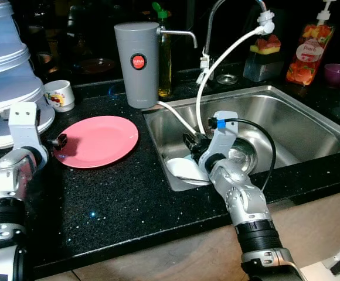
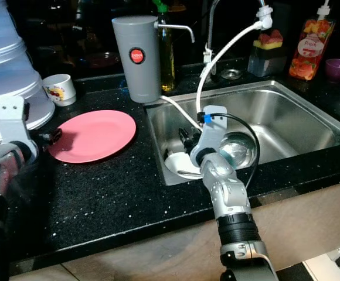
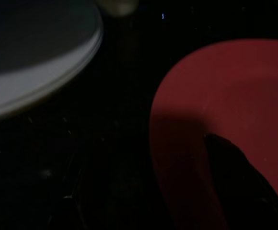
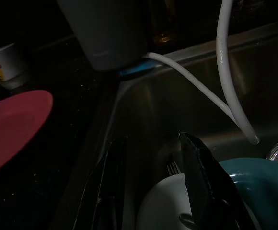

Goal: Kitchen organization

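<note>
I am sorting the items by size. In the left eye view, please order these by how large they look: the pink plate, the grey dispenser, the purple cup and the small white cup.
1. Pink plate
2. Grey dispenser
3. Small white cup
4. Purple cup

The two cups look nearly alike, and the purple one stands farther from the camera, so their order is unsure.

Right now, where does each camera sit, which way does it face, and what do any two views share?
Left and right eye: head, looking down at counter and sink; both arms show.
Left wrist: along left gripper, over pink plate.
Right wrist: along right gripper, open over white dish in sink.
Shared: pink plate shows in both wrist views.
</note>
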### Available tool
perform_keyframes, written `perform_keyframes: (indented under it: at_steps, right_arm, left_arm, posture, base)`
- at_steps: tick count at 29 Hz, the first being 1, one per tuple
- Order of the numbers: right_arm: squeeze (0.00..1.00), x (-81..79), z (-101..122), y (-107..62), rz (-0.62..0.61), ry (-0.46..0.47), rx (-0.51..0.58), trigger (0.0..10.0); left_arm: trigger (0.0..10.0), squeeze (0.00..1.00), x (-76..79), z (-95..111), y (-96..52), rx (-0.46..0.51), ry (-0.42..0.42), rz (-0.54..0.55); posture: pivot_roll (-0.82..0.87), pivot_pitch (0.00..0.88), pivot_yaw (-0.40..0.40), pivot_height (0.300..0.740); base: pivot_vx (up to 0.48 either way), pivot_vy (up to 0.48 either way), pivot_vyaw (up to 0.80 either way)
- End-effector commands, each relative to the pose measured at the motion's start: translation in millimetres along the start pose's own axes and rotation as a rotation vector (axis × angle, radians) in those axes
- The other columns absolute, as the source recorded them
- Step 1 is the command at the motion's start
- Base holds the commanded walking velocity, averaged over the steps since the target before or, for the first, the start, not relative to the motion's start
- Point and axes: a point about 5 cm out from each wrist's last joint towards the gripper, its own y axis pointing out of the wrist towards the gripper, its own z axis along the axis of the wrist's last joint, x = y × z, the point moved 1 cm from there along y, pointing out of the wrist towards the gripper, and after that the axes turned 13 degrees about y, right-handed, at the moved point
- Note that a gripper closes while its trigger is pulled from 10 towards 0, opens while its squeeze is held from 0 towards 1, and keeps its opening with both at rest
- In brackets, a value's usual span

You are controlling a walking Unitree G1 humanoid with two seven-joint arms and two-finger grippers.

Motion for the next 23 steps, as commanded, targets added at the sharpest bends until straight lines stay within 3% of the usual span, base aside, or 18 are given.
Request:
perform_keyframes:
  at_steps: [1, 4, 9, 11, 13, 14, 16, 23]
  right_arm:
    - [0.00, -7.1, 3, 1.9, 0.027, 0.023, -0.002, 10.0]
    - [0.00, -9.0, 2, 2.1, 0.035, 0.027, -0.004, 10.0]
    - [0.00, -9.7, 2, 2.2, 0.038, 0.029, -0.005, 10.0]
    - [0.00, -10.2, 2, 2.5, 0.040, 0.033, -0.005, 10.0]
    - [0.00, -10.6, 3, 2.8, 0.041, 0.040, -0.004, 10.0]
    - [0.00, -10.6, 3, 2.8, 0.041, 0.040, -0.004, 10.0]
    - [0.00, -10.7, 3, 3.0, 0.041, 0.044, -0.004, 10.0]
    - [0.00, -10.0, 5, 3.1, 0.040, 0.049, -0.001, 10.0]
  left_arm:
    - [10.0, 0.00, -2.0, -5, 0.6, -0.036, -0.052, -0.010]
    - [10.0, 0.00, -3.0, -11, 1.4, -0.076, -0.119, -0.019]
    - [10.0, 0.00, -3.4, -13, 1.6, -0.095, -0.150, -0.021]
    - [10.0, 0.00, -3.8, -16, 1.6, -0.111, -0.193, -0.024]
    - [10.0, 0.00, -4.9, -17, 2.6, -0.125, -0.297, -0.022]
    - [10.0, 0.00, -4.9, -17, 2.6, -0.125, -0.297, -0.022]
    - [10.0, 0.00, -1.0, -17, 4.9, -0.126, -0.367, -0.042]
    - [10.0, 0.00, 18.9, -12, 10.8, -0.127, -0.433, -0.129]
  posture:
    - [0.06, 0.045, 0.089, 0.740]
    - [0.06, 0.044, 0.088, 0.740]
    - [0.06, 0.044, 0.088, 0.740]
    - [0.06, 0.047, 0.089, 0.740]
    - [0.06, 0.047, 0.087, 0.740]
    - [0.06, 0.047, 0.087, 0.740]
    - [0.06, 0.047, 0.087, 0.740]
    - [0.06, 0.042, 0.089, 0.740]
  base:
    - [0.000, 0.000, 0.00]
    - [0.000, 0.000, 0.00]
    - [0.000, 0.000, 0.00]
    - [0.000, 0.000, 0.00]
    - [0.000, 0.000, 0.00]
    - [0.000, 0.000, 0.00]
    - [0.000, 0.000, 0.00]
    - [0.000, 0.000, 0.00]
